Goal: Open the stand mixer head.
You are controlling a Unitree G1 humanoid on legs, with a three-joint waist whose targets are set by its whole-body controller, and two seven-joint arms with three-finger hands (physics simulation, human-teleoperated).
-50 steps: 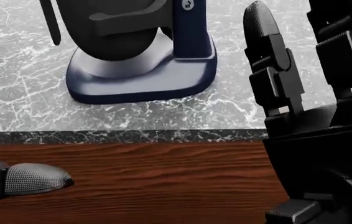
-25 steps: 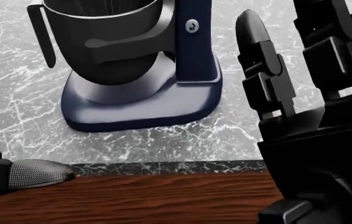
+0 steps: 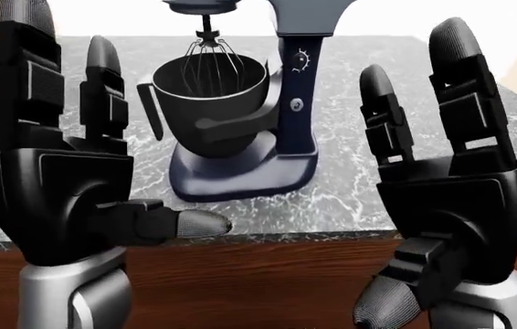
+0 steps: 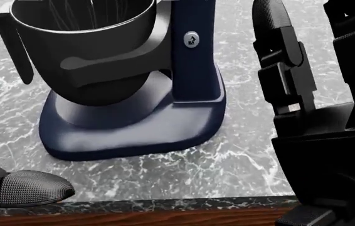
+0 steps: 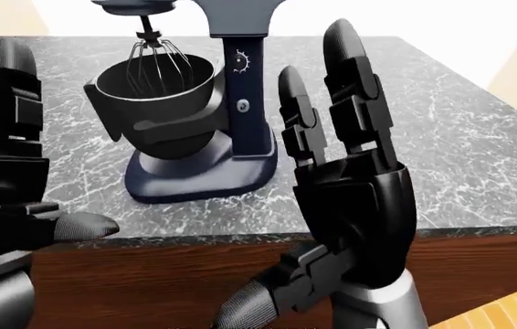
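In the left-eye view the stand mixer (image 3: 245, 130) sits on the grey marble counter (image 3: 441, 89) about centre-top of the picture, navy base and column, with a dark bowl (image 3: 208, 89) cradled in its arms and a wire whisk (image 3: 211, 58) hanging down into the bowl from the head, which is mostly cut off at the top edge. The left hand (image 3: 57, 185) is up at the left of that view, fingers spread straight and thumb poking out sideways, holding nothing. The right hand (image 3: 446, 199) is at the right, fingers splayed wide too and clear of the mixer. In the head view you mostly get the mixer's base and the bottom of the bowl up close, plus a thumb tip at bottom left and the right hand's fingers filling the right side. The right-eye view shows the same deal: the mixer at upper left, both hands wide open with nothing in them, and a wood cabinet front (image 5: 176, 274) under the counter edge.
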